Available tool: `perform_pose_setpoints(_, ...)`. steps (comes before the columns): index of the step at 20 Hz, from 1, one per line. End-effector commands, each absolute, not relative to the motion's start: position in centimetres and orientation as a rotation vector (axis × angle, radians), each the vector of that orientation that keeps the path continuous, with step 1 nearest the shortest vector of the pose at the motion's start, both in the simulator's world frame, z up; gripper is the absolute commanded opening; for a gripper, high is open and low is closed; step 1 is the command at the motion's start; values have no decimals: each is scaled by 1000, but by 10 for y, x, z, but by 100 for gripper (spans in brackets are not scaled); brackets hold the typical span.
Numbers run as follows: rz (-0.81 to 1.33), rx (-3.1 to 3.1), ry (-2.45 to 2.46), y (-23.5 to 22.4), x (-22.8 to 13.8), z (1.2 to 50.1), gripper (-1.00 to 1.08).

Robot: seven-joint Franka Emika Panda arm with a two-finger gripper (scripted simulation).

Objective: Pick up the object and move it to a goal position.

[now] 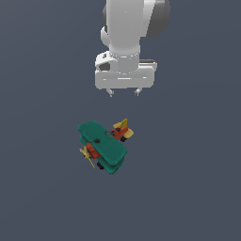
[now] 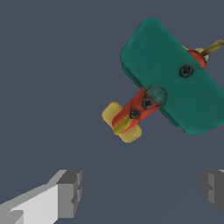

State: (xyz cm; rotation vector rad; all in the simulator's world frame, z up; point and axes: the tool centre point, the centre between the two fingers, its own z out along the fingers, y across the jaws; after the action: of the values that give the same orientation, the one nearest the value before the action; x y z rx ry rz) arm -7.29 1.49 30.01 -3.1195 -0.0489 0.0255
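Dark grey floor, toy biplane, teal wings, red body

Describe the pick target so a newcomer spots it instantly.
On the plain dark grey surface, look below the white gripper, whose fingers are spread apart. The toy biplane sits there alone: teal-green double wings, red body, yellow tail and propeller.
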Motion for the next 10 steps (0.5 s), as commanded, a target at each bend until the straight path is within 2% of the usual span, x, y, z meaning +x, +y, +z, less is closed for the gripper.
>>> perform_pose_setpoints(1,25,-3120,-49,15,-73,300,28)
perform_pose_setpoints(10,14,-3129,-53,18,-71,309,28)
